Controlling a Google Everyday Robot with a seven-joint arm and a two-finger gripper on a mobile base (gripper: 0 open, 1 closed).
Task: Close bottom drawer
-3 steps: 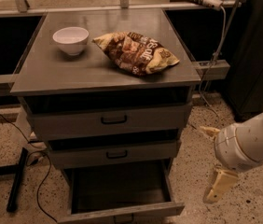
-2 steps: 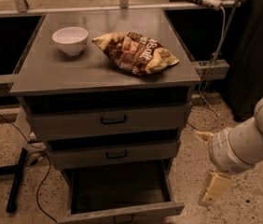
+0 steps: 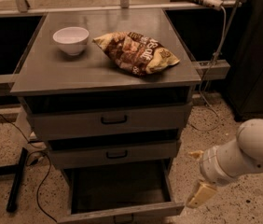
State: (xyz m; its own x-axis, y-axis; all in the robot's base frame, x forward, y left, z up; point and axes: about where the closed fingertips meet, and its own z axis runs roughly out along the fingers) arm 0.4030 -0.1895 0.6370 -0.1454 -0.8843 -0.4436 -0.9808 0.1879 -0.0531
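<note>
The grey cabinet (image 3: 108,71) has three drawers. The bottom drawer (image 3: 122,211) is pulled far out, its inside is empty, and its front sits at the lower edge of the view with the black handle (image 3: 123,217) partly cut off. The middle drawer (image 3: 115,154) and the top drawer (image 3: 113,119) stand slightly out. My gripper (image 3: 197,174) is to the right of the bottom drawer's front right corner, close to it but apart from it. Its fingers (image 3: 200,194) are spread and hold nothing. The white arm (image 3: 243,155) reaches in from the right.
A white bowl (image 3: 71,40) and a chip bag (image 3: 138,52) lie on the cabinet top. A black stand leg (image 3: 16,180) and cables (image 3: 43,181) lie on the speckled floor to the left. A cord (image 3: 215,55) hangs at the right, next to a dark cabinet (image 3: 257,50).
My arm and gripper have moved left, closer to the open bottom drawer's right corner. The drawers have not moved.
</note>
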